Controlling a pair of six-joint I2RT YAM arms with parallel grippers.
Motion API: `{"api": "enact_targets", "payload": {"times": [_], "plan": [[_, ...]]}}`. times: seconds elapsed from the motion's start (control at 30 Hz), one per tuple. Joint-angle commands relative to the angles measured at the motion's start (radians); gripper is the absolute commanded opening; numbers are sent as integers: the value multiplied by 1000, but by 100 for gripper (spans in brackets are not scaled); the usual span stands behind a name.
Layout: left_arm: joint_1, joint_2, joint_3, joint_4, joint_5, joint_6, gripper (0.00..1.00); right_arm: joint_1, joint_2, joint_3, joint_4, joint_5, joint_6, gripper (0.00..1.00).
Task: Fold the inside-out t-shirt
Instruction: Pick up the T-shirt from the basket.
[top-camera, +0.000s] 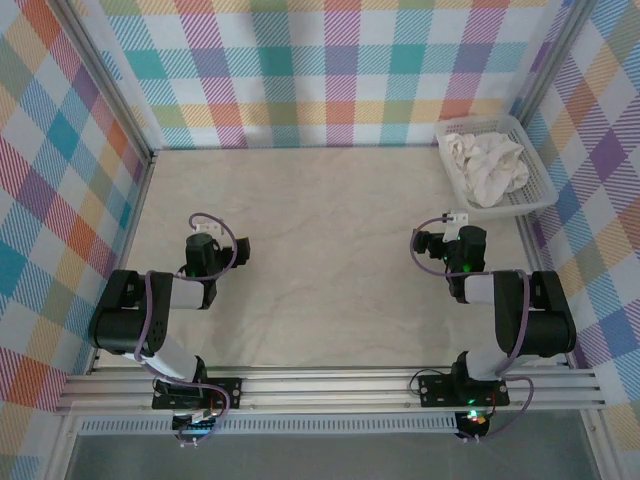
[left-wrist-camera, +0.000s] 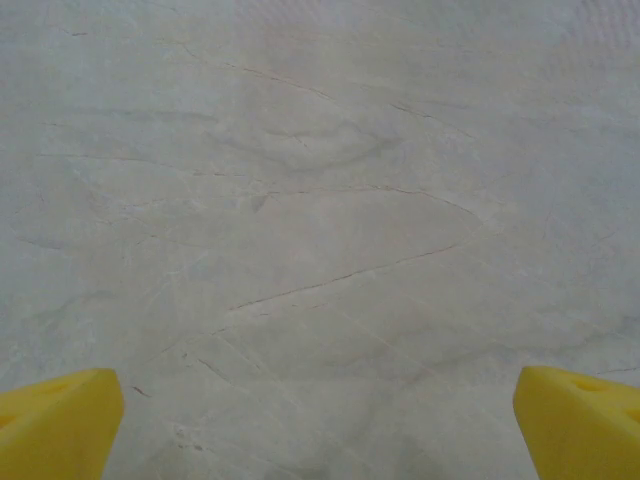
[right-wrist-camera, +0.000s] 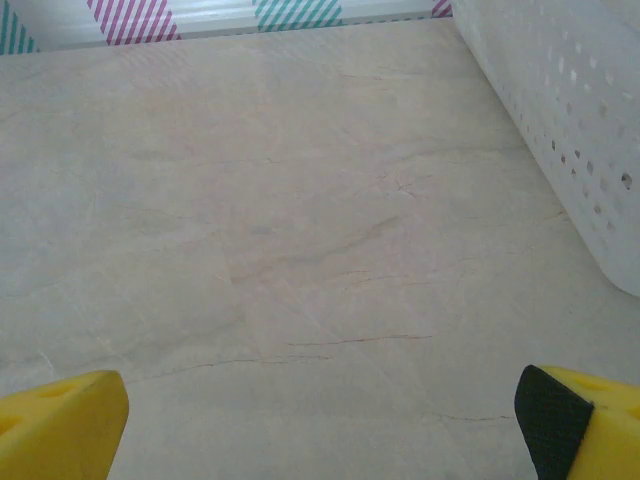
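Crumpled white fabric t-shirt (top-camera: 488, 165) sits in a white plastic mesh basket (top-camera: 512, 209) ahead-right of the spread right end effector (right-wrist-camera: 320, 430); left end effector (left-wrist-camera: 320, 430) spread too.

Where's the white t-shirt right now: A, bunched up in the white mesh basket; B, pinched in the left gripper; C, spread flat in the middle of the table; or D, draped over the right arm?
A: the t-shirt lies crumpled inside the basket at the table's far right corner.
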Motion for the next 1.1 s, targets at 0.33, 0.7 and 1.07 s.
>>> {"api": "enact_targets", "payload": {"times": [0.33, 0.7, 1.07], "plan": [[13, -8, 18, 30, 16, 9, 100, -9, -1, -6, 40, -27, -8, 100], [13, -10, 13, 36, 7, 7, 100, -7, -68, -8, -12, 109, 44, 100], [-11, -289, 62, -286, -30, -28, 100, -7, -489, 205, -703, 162, 327, 100]]}}
